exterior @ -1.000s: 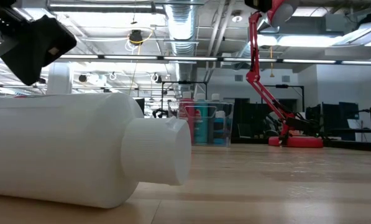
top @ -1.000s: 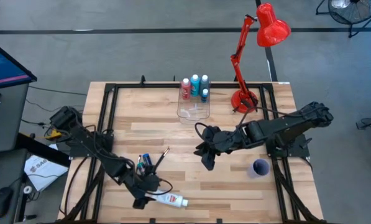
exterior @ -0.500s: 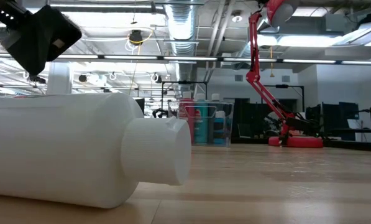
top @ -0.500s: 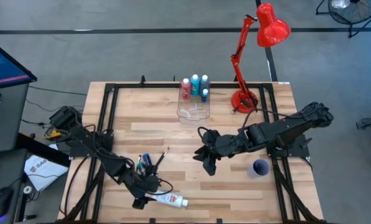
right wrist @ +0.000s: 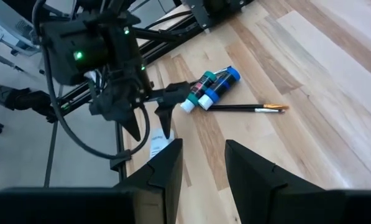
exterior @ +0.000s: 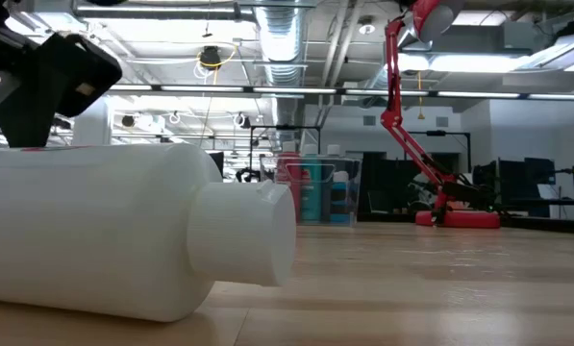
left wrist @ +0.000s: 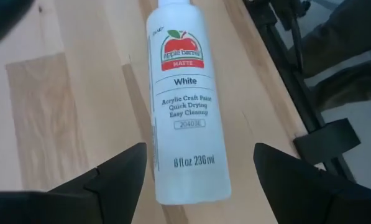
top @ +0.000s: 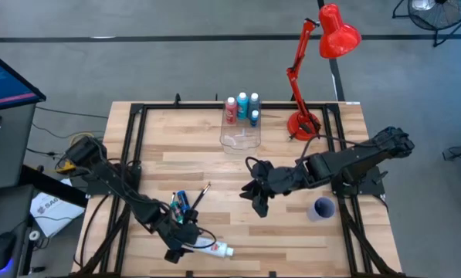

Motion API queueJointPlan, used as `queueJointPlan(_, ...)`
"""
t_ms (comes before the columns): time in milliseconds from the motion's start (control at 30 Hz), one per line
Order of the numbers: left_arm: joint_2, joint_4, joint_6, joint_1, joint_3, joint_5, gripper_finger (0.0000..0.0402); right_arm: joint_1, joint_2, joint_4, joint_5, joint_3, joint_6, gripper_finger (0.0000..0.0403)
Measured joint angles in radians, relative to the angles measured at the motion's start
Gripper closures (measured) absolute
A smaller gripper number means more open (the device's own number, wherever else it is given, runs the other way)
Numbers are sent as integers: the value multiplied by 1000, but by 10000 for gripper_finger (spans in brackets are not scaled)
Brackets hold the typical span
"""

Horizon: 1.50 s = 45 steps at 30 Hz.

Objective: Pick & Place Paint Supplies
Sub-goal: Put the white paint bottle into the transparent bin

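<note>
Left wrist view put the white paint bottle lying on its side on the desk, label up, with my left end effector hanging over its base end and the two dark fingers spread wide apart, one to either side of the body and touching nothing. I judged the bottle a fairly light, stiff plastic thing with a smooth, slippery round wall that would roll if nudged from one side, so I reckoned the best hold was across the middle of the cylinder, on the label band, rather than on the narrow cap end. In the high view the white paint bottle lay close to the near edge of the desk, the left end effector just beside and over its base, and the small blue-green tubes with a thin paintbrush lay just beyond the bottle, toward the desk's middle. Well beyond the bottle, at the far edge, a clear box had upright paint bottles inside it. My right end effector waited over the middle of the desk, to the right of the bottle, its fingers a narrow gap apart and holding nothing.
</note>
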Motion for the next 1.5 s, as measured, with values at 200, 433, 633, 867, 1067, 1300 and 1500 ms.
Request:
queueJointPlan(200, 37, 10, 40, 5, 1, -29, 112, -5, 0, -2, 0, 0, -3, 289)
queueJointPlan(433, 84, 7, 68, 12, 1, -30, 112, -4, 0, -2, 0, 0, -3, 289)
queueJointPlan(633, 80, 7, 68, 22, 1, -35, 113, -4, 0, -2, 0, 0, -2, 289)
queueJointPlan(867, 78, 13, 71, 52, 1, -12, 126, -4, 0, -2, 0, 0, -2, 289)
queueJointPlan(1067, 78, 32, 71, 63, 1, 12, 139, -4, 0, -2, 0, 0, -2, 289)
queueJointPlan(1300, 78, 44, 68, 62, 1, 35, 148, -4, 0, -2, 0, 0, -2, 289)
queueJointPlan(1500, 78, 45, 68, 61, 1, 40, 151, -4, 0, -2, 0, 0, -2, 290)
